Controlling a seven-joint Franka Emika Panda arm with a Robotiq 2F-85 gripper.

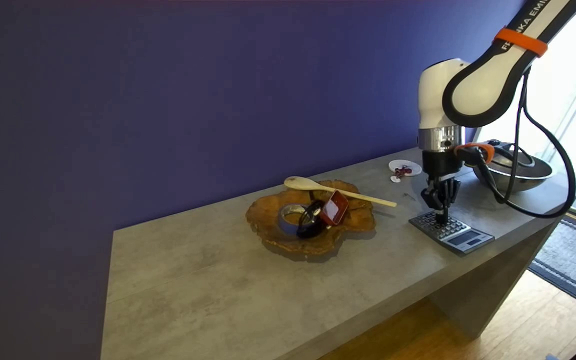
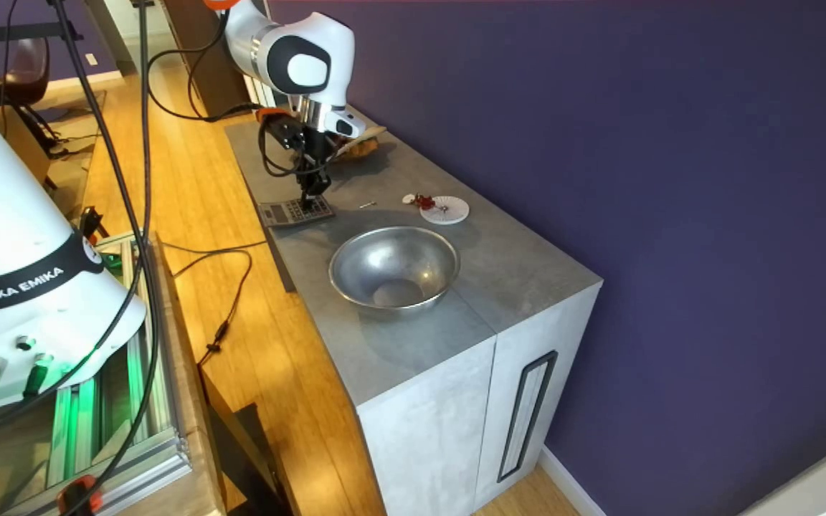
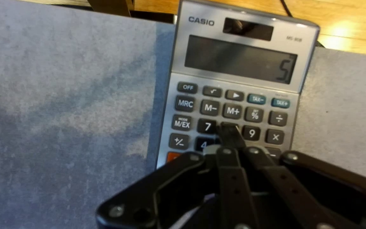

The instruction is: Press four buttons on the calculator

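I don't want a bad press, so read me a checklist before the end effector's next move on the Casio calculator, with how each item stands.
1. Casio calculator powered: ok, its display reads 5.
2. End effector closed: ok, jaws look together.
3. End effector over Casio calculator: ok, appearing between the 7 key and 9 key.
4. Contact with a key: cannot tell, hidden.
5. Four presses done: cannot tell from the display.
6. Casio calculator fully on tabletop: not ok, display end appears to jut past the edge.

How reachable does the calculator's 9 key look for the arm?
Yes, it seems so: the gripper is shut, its tips appear beside the 9 key, and nothing covers that key in the wrist view.
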